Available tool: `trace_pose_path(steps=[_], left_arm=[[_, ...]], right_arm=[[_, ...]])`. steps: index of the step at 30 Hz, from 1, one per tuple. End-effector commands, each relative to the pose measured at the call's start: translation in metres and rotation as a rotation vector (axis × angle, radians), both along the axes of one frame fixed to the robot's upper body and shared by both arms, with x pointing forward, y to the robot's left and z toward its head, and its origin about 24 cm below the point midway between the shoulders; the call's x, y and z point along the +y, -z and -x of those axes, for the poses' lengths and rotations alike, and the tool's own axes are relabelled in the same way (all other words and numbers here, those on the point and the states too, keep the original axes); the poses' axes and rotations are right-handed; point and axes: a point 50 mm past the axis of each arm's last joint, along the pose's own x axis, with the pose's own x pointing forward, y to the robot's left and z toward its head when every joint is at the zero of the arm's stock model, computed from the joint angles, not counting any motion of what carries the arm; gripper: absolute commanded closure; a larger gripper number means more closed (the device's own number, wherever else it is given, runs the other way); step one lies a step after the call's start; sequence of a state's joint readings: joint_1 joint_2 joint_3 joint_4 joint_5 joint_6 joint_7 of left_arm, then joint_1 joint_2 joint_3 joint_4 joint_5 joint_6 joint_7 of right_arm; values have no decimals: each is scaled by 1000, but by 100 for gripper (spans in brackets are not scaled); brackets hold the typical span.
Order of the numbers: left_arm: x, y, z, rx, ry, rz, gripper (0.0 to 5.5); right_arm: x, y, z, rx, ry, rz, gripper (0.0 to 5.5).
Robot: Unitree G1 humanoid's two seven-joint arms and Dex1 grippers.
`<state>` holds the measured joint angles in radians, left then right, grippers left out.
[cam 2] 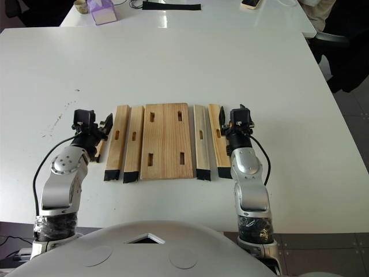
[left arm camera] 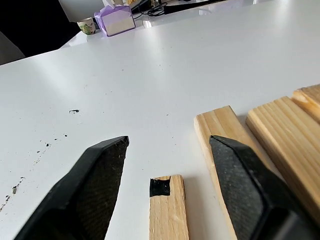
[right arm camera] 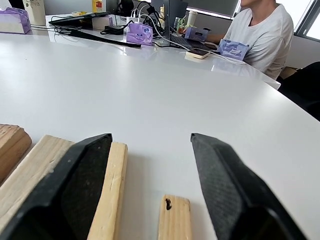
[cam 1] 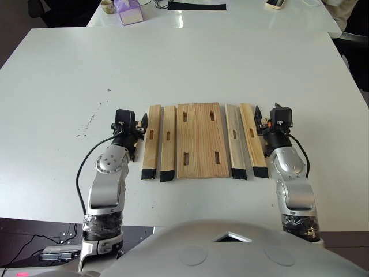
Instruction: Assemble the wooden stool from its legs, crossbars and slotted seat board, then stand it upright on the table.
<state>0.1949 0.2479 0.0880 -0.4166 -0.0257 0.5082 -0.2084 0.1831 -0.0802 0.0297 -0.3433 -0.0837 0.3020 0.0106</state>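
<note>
The slotted seat board (cam 1: 199,140) lies flat in the middle of the white table (cam 1: 184,69). Two slotted legs with black tips (cam 1: 152,141) (cam 1: 168,143) lie to its left and two more (cam 1: 234,141) (cam 1: 252,138) to its right. My left gripper (left arm camera: 169,140) moves low above the table, left of the left legs, open. A thin crossbar (left arm camera: 167,207) with a black end lies between its fingers, untouched. Beside the outer right leg (right arm camera: 107,190) my right gripper (right arm camera: 150,136) is also open, astride another thin crossbar (right arm camera: 174,217).
A purple tissue box (cam 1: 130,11), a cup (cam 1: 107,6) and a black strip (cam 1: 196,6) sit on a second table behind. Dark specks (cam 1: 89,121) mark the table left of the left gripper. The far half of the table is bare white.
</note>
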Motion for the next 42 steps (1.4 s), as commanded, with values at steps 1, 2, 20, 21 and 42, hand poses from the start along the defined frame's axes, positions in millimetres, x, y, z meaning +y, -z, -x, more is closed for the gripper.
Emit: trace_pose_path(steps=[1,2,20,21,42], left_arm=[[15,-14,23,91,110,-59,249],[19,-16,26,124,150,-65,249],[44,-1,34,365,220,-60,249],[43,1,37,387,229,-54,249],[62,37,64,658,76,35,390]], right_arm=[[-5,1,15,-1,82,-3,260],[-5,3,20,5,105,-8,260],[-4,9,30,10,189,-26,260],[-4,9,30,9,189,-26,260],[-2,5,27,-7,170,-8,260]])
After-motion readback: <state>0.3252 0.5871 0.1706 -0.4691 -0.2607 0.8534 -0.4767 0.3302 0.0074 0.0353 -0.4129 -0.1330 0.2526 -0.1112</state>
